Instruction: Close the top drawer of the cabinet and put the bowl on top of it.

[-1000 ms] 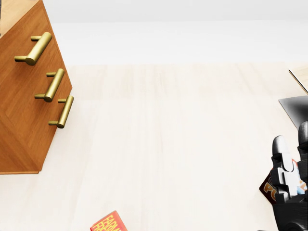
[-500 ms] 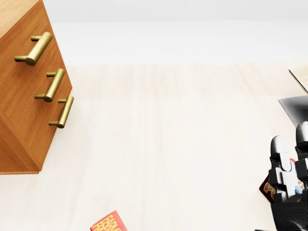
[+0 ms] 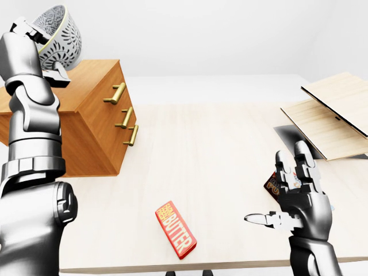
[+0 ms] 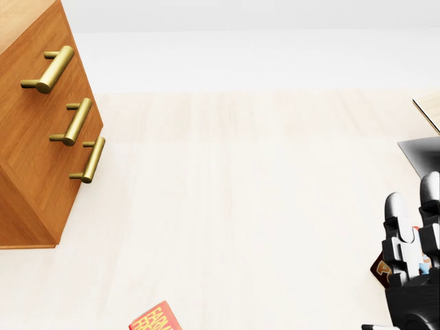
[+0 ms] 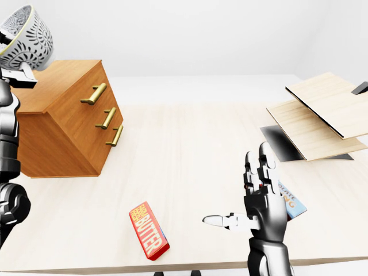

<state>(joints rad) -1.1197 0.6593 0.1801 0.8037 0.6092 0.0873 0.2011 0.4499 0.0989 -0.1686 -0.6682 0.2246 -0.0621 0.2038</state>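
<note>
The grey patterned bowl [image 3: 57, 35] hangs tilted above the left part of the cabinet's top [image 3: 86, 75], near the top left of the left-eye view. My left hand [image 3: 40, 52] is shut on its rim and underside. The wooden cabinet [image 3: 95, 135] has three brass handles, and its top drawer [image 3: 117, 93] sits flush with the two below. My right hand [image 5: 241, 192] stands open low at the right, fingers spread upward and holding nothing, far from the cabinet.
A red butter box [image 3: 175, 229] lies on the pale table [image 3: 201, 149] near its bottom edge. A flat snack packet [image 5: 291, 203] lies just behind my right hand. Tilted wooden boards [image 3: 330, 115] over a dark panel fill the right side.
In the head view my right hand has barely moved. The cabinet and its drawers have not moved.
</note>
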